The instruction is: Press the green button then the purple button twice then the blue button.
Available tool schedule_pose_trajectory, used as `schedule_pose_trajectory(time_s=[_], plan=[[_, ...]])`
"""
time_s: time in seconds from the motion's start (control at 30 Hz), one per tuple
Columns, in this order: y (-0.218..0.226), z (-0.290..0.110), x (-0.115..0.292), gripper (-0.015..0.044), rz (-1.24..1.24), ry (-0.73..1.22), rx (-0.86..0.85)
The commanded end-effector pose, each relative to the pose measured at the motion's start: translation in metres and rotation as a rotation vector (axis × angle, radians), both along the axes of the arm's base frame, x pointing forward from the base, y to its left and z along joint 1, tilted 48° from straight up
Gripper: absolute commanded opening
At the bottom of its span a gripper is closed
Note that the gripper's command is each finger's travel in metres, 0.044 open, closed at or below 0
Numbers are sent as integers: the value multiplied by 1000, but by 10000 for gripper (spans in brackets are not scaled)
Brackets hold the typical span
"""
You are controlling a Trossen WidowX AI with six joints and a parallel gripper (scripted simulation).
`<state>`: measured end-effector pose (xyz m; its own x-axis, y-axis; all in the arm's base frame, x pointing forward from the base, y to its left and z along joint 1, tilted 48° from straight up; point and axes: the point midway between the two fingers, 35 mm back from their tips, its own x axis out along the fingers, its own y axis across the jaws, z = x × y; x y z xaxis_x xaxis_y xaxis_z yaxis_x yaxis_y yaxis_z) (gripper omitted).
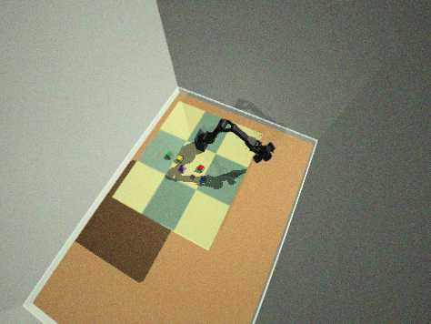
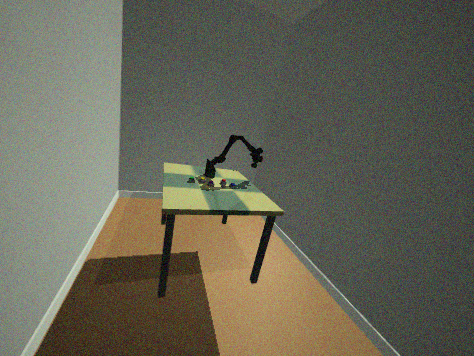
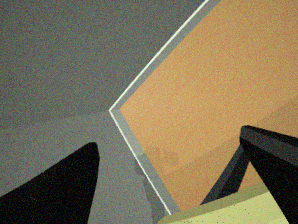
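The gripper hangs high off the table's right edge — fingers spread wide, gripping nothing. Well back from it on the table sit the green button, purple button and blue button — green farthest away.

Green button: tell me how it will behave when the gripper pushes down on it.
The green button sits low and squat on the table, so it probably won't tip. It looks small, so an off-centre push from the open gripper might slip off.
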<state>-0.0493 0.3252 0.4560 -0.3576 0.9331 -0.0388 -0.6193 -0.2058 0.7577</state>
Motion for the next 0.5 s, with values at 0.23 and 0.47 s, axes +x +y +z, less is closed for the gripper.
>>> schedule_pose_trajectory(time_s=[0.23,0.47], plan=[[52,-100,154,400,-330,-181,-280],[37,-163,251,400,-480,-225,-466]])
